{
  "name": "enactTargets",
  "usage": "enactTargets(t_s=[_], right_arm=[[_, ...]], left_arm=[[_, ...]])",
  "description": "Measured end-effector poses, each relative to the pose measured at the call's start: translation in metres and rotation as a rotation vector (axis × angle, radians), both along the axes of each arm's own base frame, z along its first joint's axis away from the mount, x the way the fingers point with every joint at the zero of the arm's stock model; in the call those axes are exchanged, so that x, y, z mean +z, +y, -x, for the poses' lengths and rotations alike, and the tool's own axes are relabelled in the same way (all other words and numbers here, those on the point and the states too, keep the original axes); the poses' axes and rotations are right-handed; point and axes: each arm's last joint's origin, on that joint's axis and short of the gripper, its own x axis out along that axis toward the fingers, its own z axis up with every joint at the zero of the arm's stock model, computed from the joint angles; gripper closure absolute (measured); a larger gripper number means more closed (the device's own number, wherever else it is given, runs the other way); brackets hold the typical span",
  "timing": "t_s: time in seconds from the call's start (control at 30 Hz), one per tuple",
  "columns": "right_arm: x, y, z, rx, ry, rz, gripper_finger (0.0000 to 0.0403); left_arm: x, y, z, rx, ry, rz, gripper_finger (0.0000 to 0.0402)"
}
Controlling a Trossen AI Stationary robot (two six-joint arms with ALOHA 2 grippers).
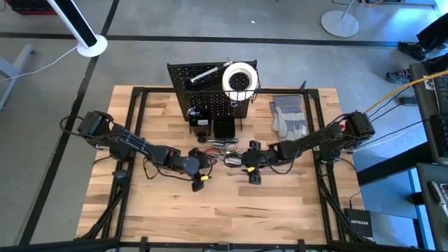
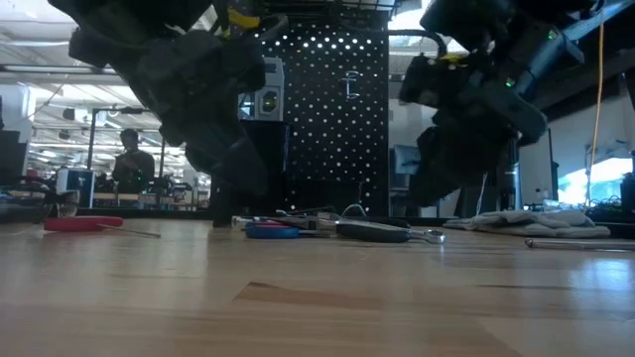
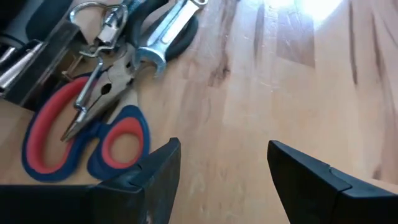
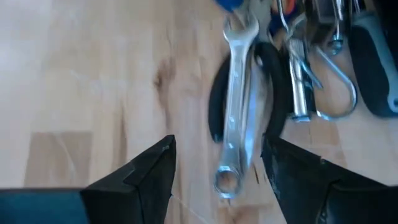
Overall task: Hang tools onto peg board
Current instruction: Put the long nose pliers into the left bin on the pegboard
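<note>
The black peg board (image 1: 210,91) stands upright at the table's far middle, with a white tape roll (image 1: 240,78) and a silver tool (image 1: 203,73) on it. Several tools lie in a heap (image 1: 225,145) on the table before it: red-and-blue-handled scissors (image 3: 81,140), needle-nose pliers (image 3: 99,99), a silver wrench (image 4: 239,118) lying across black-handled pliers (image 4: 273,93), and a metal snap hook (image 4: 339,87). My left gripper (image 3: 221,165) is open over bare wood beside the scissors. My right gripper (image 4: 217,168) is open, its fingers on either side of the wrench's ring end (image 4: 227,180).
Grey work gloves (image 1: 288,117) lie right of the peg board. A red tool (image 2: 79,223) lies on the table, at the left in the low view. Bare wood (image 1: 224,210) stretches toward the near edge. A person (image 2: 129,159) stands in the room beyond.
</note>
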Motion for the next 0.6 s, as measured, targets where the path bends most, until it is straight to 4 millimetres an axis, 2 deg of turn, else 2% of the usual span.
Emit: enactTargets(t_s=[0.3, 0.6], right_arm=[[-0.023, -0.007, 0.015, -0.050, -0.032, -0.051, 0.0166], [-0.036, -0.010, 0.027, -0.113, -0.095, -0.066, 0.0166]], left_arm=[[-0.021, 0.009, 0.018, 0.080, -0.121, 0.086, 0.0176], [-0.024, 0.013, 0.021, 0.086, -0.119, -0.036, 0.0176]])
